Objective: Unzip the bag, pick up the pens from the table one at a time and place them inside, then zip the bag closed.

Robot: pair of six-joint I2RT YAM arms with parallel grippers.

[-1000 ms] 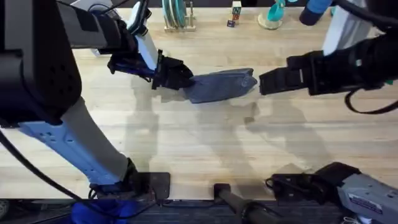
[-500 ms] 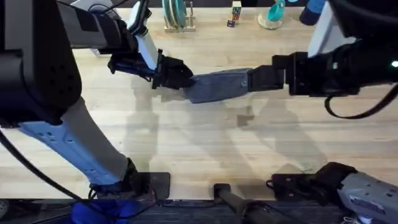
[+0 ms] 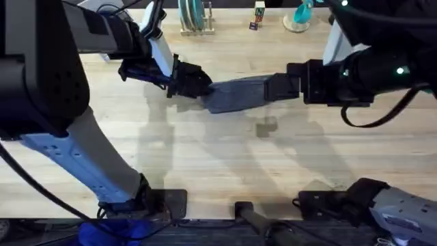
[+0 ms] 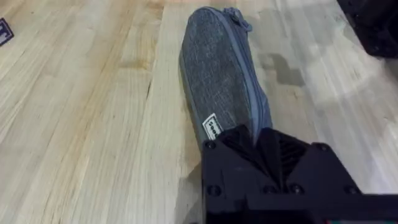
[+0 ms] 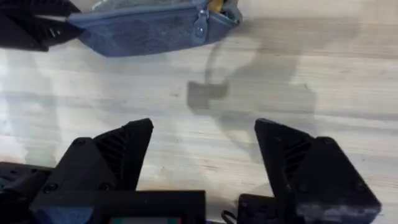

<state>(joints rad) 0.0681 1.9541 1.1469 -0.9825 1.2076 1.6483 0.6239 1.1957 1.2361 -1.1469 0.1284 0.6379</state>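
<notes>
Black fingers of the left gripper (image 4: 264, 146) clamp one rounded end of the bag (image 4: 221, 81) (grey-blue woven fabric), hiding that end. Right gripper (image 5: 205, 143) fingers stand apart above the grainy wooden worktop (image 3: 225, 157), covering the bag's far end overhead.

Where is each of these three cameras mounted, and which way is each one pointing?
Overhead: fixed above the arm bases, looking down and forward over the table; both arms show, meeting at the bag.
Left wrist: on the left arm, looking along the bag; the left hand shut on its near end.
Right wrist: on the right arm, looking down; the open right hand in front.
All share the bag.
</notes>
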